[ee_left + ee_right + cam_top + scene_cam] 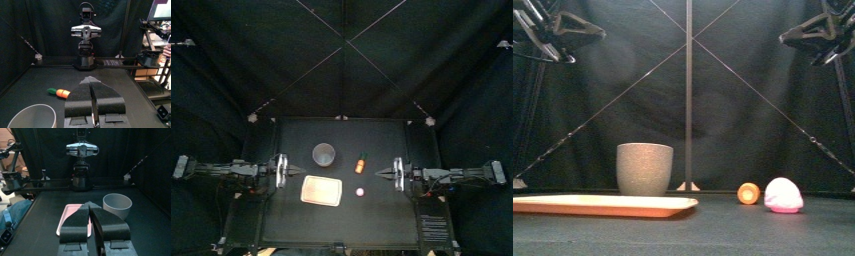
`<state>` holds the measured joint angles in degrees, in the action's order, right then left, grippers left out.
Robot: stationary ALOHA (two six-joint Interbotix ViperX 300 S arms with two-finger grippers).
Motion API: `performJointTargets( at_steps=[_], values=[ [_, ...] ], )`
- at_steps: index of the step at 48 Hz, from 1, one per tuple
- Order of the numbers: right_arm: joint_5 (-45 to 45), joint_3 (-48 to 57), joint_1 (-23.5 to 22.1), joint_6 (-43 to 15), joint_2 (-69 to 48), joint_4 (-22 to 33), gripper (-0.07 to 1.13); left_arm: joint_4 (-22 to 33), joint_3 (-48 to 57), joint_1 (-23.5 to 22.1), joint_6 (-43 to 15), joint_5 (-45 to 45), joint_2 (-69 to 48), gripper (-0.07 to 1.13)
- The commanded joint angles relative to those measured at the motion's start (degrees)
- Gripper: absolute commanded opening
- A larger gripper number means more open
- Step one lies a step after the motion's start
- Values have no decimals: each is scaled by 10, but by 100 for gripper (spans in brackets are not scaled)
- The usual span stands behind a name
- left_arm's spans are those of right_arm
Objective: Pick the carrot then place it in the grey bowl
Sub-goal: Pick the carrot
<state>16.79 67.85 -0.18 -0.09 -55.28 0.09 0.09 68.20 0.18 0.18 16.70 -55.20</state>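
Observation:
The orange carrot (361, 164) lies on the black table a little right of the middle; it also shows low in the front view (750, 193) and in the left wrist view (60, 92). The tall grey speckled cup (325, 153) stands upright to its left, seen as well in the front (644, 168) and right wrist (117, 203) views. My left gripper (279, 172) hovers at the table's left side, shut and empty (92, 81). My right gripper (398, 175) hangs at the right side, also shut on nothing (91, 204). Both are apart from the carrot.
A flat pink tray (321, 190) lies in front of the cup, near the left gripper (600, 205). A small pink and white egg-shaped toy (360, 192) sits in front of the carrot (783, 195).

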Motion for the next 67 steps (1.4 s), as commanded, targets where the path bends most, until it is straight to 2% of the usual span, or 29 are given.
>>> performJointTargets(
  at_steps=[1, 6, 16, 23, 28, 32, 45, 50, 53, 67],
  values=[
    [4, -16, -12, -7, 22, -11, -2, -2, 0, 8, -4, 7, -4, -7],
    [1, -38, -47, -37, 66, -63, 5, -2, 0, 8, -4, 7, -5, -4],
    [-51, -83, -142, -96, 178, -160, 8, -2, 0, 8, -4, 8, -5, -3],
    [-121, -98, -189, -116, 222, -169, 11, -2, 1, 7, -4, 7, -5, -3],
    [-162, -100, -210, -129, 244, -180, 18, -2, 2, 7, -4, 6, -5, -3],
    [-187, -100, -218, -139, 258, -186, 29, -2, 2, 7, -4, 6, -5, -3],
    [-232, -111, -222, -182, 325, -184, 84, -2, 3, 7, -4, 4, -5, -3],
    [-237, -122, -223, -183, 361, -182, 100, -2, 3, 7, -4, 4, -6, -3],
    [-238, -131, -224, -183, 383, -181, 104, -2, 3, 7, -4, 4, -6, -3],
    [-260, -181, -223, -191, 475, -178, 104, -1, 4, 7, -4, 4, -6, -3]
  ],
)
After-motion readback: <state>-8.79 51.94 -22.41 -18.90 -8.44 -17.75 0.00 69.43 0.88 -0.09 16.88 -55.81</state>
